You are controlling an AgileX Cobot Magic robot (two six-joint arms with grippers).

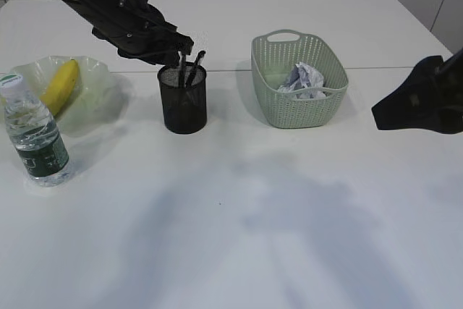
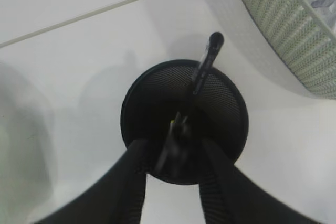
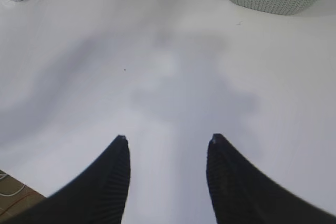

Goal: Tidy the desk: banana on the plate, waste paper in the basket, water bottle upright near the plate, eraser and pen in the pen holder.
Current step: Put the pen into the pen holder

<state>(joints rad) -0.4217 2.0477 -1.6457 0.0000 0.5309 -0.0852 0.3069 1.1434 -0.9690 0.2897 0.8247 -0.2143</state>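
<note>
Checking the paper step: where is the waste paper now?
In the exterior view the waste paper lies inside the green basket, right of centre, with the black pen holder to the basket's left.

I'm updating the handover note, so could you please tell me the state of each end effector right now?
Left end effector: open over the pen holder, with a blurred dark item between its fingers.
Right end effector: open, holding nothing.

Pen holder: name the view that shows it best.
The exterior view: the whole pen holder stands upright with a pen in it. The left wrist view looks straight down into its mouth, partly hidden by the left pincer. The right wrist view shows only its base.
</note>
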